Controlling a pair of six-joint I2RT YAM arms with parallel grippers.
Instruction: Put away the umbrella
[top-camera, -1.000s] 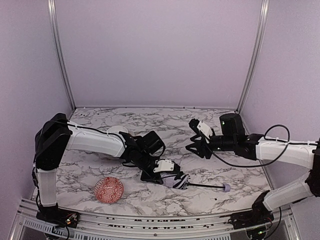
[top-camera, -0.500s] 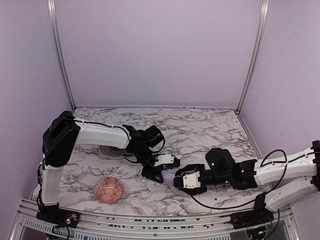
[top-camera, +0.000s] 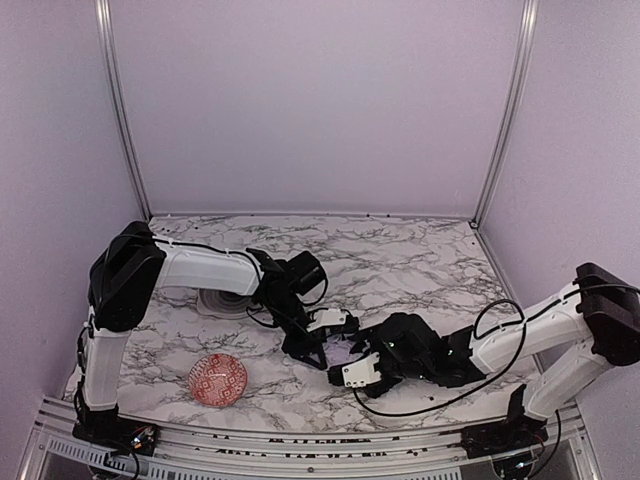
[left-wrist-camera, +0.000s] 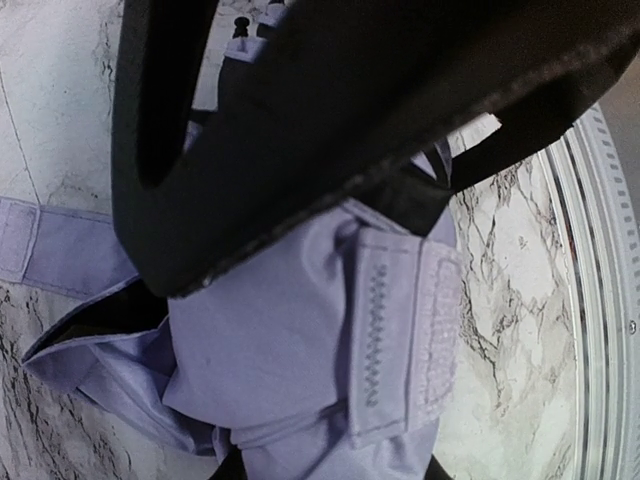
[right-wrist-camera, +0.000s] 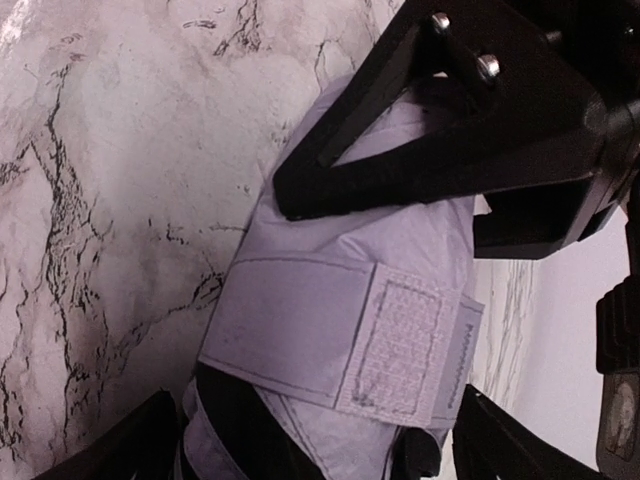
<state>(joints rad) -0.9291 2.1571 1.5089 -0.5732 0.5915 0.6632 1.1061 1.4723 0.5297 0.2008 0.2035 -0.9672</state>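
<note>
The umbrella (top-camera: 345, 350) is a folded bundle of pale lavender fabric lying on the marble table near the front middle. My left gripper (top-camera: 327, 338) is shut on its left part, and in the left wrist view the fabric (left-wrist-camera: 290, 340) fills the space between the jaws (left-wrist-camera: 330, 470). My right gripper (top-camera: 357, 368) comes in from the right. It stands open, a finger on each side of the bundle (right-wrist-camera: 330, 320), and its jaws (right-wrist-camera: 315, 450) straddle the fabric. A closing strap with a Velcro patch (right-wrist-camera: 415, 345) lies across the bundle. The umbrella's shaft and handle are hidden.
A red patterned bowl (top-camera: 218, 380) sits on the table (top-camera: 400, 260) at the front left. A round pale disc (top-camera: 220, 300) lies under the left forearm. The right arm's black cable (top-camera: 440, 400) loops near the front rail (top-camera: 300, 435). Purple walls close in three sides.
The right arm swung from the back right down to the umbrella beside the left gripper, and its jaws widened. The shaft and handle seen one second ago no longer show.
</note>
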